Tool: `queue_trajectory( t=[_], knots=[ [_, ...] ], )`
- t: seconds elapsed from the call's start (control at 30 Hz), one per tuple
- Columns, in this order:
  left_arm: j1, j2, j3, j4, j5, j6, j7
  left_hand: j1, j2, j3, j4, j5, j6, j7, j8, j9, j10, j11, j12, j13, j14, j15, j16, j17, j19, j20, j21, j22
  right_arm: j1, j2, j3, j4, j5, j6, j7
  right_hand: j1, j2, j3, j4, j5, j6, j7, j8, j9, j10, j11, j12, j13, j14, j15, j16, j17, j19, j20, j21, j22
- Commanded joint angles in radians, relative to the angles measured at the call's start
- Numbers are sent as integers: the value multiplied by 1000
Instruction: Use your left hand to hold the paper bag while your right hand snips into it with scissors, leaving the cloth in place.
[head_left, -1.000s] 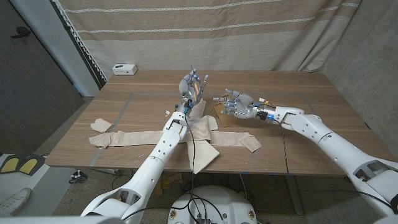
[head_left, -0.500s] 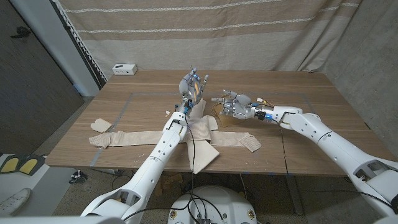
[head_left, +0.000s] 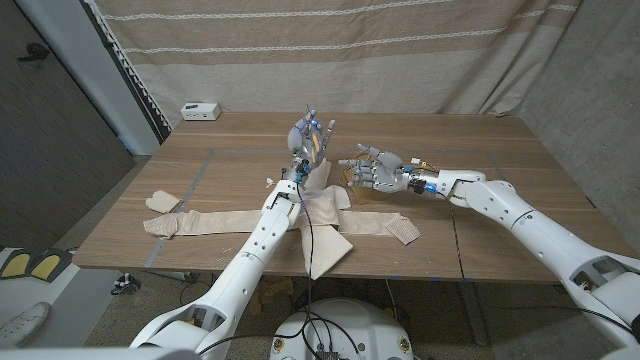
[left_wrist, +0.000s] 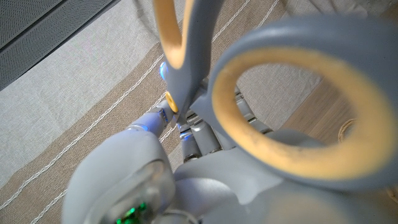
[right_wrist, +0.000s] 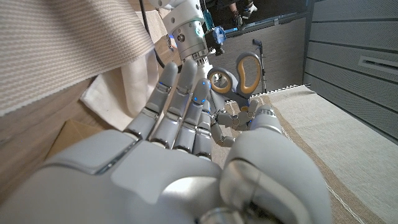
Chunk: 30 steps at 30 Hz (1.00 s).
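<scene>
My left hand (head_left: 307, 140) is raised above the middle of the table and grips the scissors (head_left: 317, 126) by the blades, their grey-and-yellow handles (left_wrist: 292, 165) sticking out of it. To its right, my right hand (head_left: 376, 171) hovers with fingers spread and empty, reaching toward the scissors' handles (right_wrist: 239, 73). The brown paper bag (head_left: 348, 181) lies on the table below the right hand, partly hidden by it; one corner (right_wrist: 68, 134) shows in the right wrist view. The beige cloth (head_left: 322, 218) lies spread beneath both hands.
A small white box (head_left: 200, 110) sits at the table's far left corner. A loose beige cloth piece (head_left: 162, 202) lies near the left edge. Tape marks cross the wooden table (head_left: 500, 160). A striped curtain (head_left: 400, 50) hangs behind.
My right hand has edged left toward the scissors in my left hand, with its fingers stretched out further. The left hand has stayed in place.
</scene>
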Motion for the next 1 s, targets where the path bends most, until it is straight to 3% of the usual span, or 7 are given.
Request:
queue_trajectory(
  t=[0.03, 0.23, 0.5, 0.6, 0.9, 0.93, 1.0],
  knots=[
    [-2, -6, -1, -3, 1, -5, 9, -1, 6, 9, -2, 4, 43, -41, 7, 5, 68, -50, 10, 166, 11, 1, -2, 6, -2, -107, 9, 1, 17, -5, -18, 10, -24, 12, 25, -22, -3, -9, 6, 5, -18, -3, 2, 1, -12, 8, -17, -38, -19, -100, -60, -50, -16, 0, -7, -15],
    [-1, -6, 0, -7, 3, -8, 18, -2, 5, 9, -2, 4, 46, -42, 6, 2, 70, -49, 14, 176, 6, 1, -8, 5, -2, -110, 10, 2, 37, -1, -34, 31, -40, 19, 62, -33, -16, -18, 1, 7, -32, -14, 11, 0, -95, 48, -107, -142, -120, -72, -203, -150, -58, 12, -19, -54],
    [-4, -7, 1, -5, 3, -8, 22, -3, 5, 8, -2, 4, 47, -42, 6, 1, 77, -50, 13, 177, 11, 1, -12, 6, -3, -110, 11, 2, 51, 7, -43, 50, -42, 11, 87, -45, -23, -26, -2, 9, -48, -24, 14, 0, -194, 76, -196, -208, -207, -9, -258, -194, -95, 23, -33, -85],
    [-6, -8, 2, -4, 4, -9, 22, -5, 4, 7, -2, 3, 47, -45, 6, 3, 72, -49, 8, 173, 16, 1, -11, 7, -3, -111, 11, 2, 51, 9, -42, 50, -46, 19, 88, -47, -27, -28, -4, 9, -55, -26, 14, 0, -214, 81, -218, -223, -227, -6, -271, -207, -101, 33, -36, -93],
    [-19, -14, 4, 12, 4, -14, -1, -5, 5, 7, -3, 3, 50, -43, 5, 0, 76, -50, 8, 174, 25, 1, -15, 3, -4, -112, 12, 2, 57, 22, -41, 62, -30, 1, 100, -39, -28, -28, -15, 12, -54, -53, 20, 1, -311, 111, -333, -299, -304, 103, -338, -296, -124, 63, -54, -139],
    [-24, -14, 4, 22, 2, -13, -18, -4, 5, 7, -4, 3, 53, -45, 5, -2, 80, -50, 9, 175, 25, 1, -16, 2, -4, -112, 12, 2, 60, 23, -43, 65, -29, -5, 104, -40, -28, -29, -17, 15, -56, -56, 19, 1, -349, 122, -371, -327, -319, 157, -360, -326, -122, 85, -60, -158],
    [-25, -15, 6, 23, 5, -15, -18, -5, 5, 7, -4, 3, 51, -43, 5, -1, 77, -50, 9, 178, 27, 1, -19, 0, -6, -111, 12, 2, 60, 28, -43, 70, -18, -19, 109, -40, -27, -29, -18, 16, -56, -58, 19, 1, -364, 132, -389, -342, -311, 172, -366, -342, -113, 98, -61, -170]
  ],
)
